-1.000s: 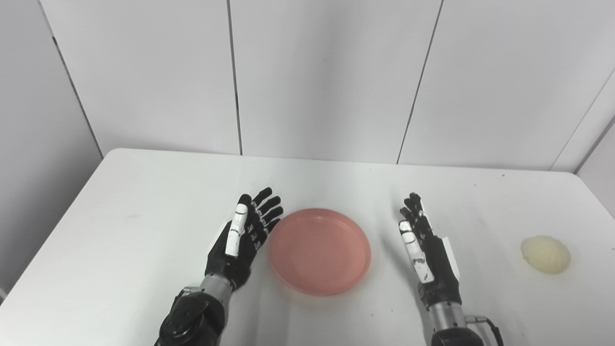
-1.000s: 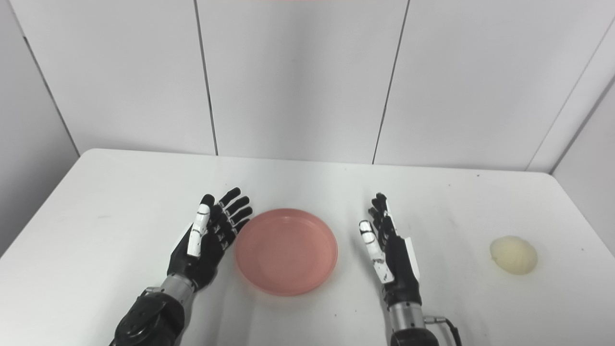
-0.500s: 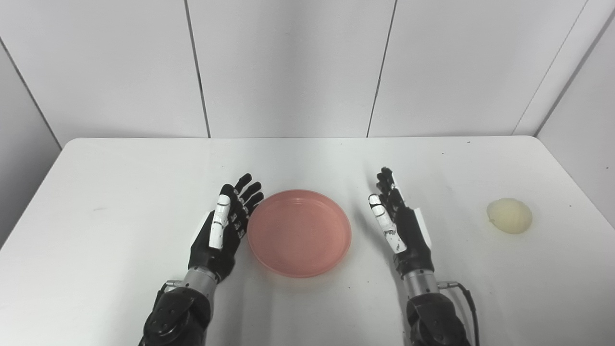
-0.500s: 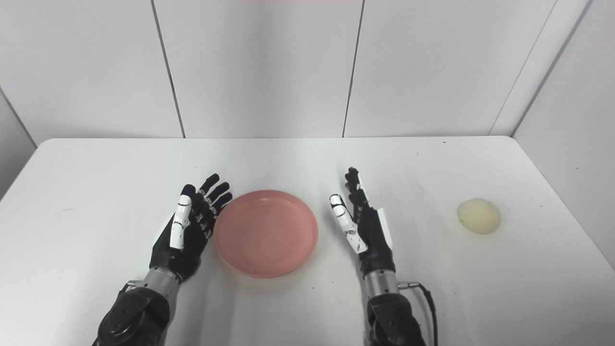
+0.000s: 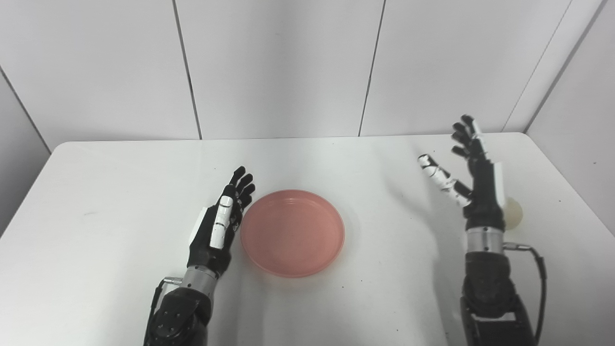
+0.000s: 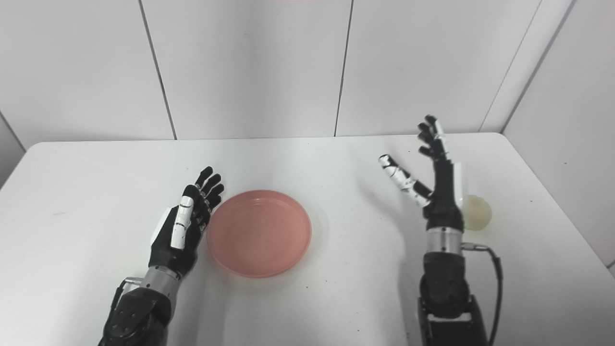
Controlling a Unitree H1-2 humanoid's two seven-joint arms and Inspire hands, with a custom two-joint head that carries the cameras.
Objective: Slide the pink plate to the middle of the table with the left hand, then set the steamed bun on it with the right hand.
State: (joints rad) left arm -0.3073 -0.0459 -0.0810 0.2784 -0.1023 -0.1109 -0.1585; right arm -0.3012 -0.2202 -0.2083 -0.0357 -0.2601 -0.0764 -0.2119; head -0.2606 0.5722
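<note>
Left eye view: a white counter (image 5: 120, 192) stands against pale panelled walls. The pink plate (image 5: 292, 233) sits about mid-counter, a little toward the near edge, so the sliding step looks done. The left hand (image 5: 218, 230) lies just beside the plate's left rim, fingers (image 5: 240, 185) straight and released, holding nothing; that is a fitting pose for a hand that pushes a plate sideways. The right hand (image 5: 473, 180) is raised over the right part of the counter, fingers spread and released, thumb thrown out to the left, likely opened wide to come down around the bun. The steamed bun (image 5: 512, 212) lies on the counter on the far right, half hidden behind that wrist, well apart from the plate

Right eye view: the same layout from slightly to the right. More of the steamed bun (image 6: 477, 212) shows here, just right of the right hand (image 6: 435, 178) and clearly not grasped. The plate (image 6: 259, 233) is bare, with the left hand (image 6: 182, 230) close by its rim; I cannot tell whether they touch
</note>
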